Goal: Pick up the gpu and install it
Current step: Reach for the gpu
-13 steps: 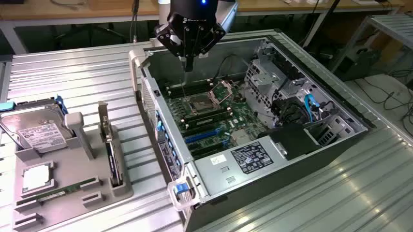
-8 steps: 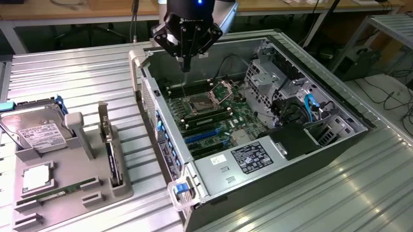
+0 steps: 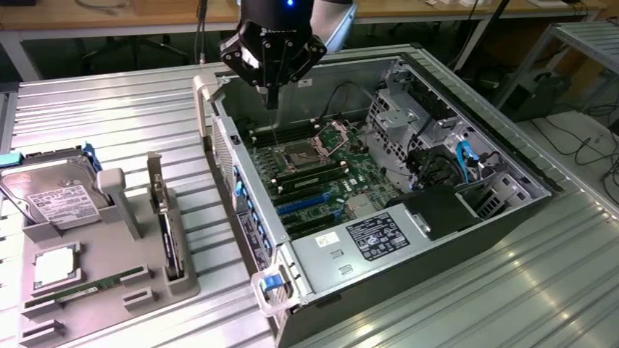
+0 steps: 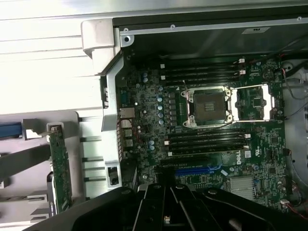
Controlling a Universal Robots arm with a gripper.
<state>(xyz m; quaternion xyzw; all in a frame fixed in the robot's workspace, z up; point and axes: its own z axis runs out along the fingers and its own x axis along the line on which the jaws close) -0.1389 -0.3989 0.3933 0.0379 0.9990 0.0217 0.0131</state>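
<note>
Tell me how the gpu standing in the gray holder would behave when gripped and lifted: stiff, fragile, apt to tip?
Probably stiff: the gpu is a flat circuit board with a metal bracket. Likely fragile: small components cover its face. It stands on its thin edge in the gray holder, so a sideways push might tip it.

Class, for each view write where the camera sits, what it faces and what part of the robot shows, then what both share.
Exterior view: off the arm, high, looking down on the open computer case and parts tray; the gripper hangs over the case.
Wrist view: on the wrist, facing down into the case past the gripper.
Shared: the CPU socket and the gpu.
</note>
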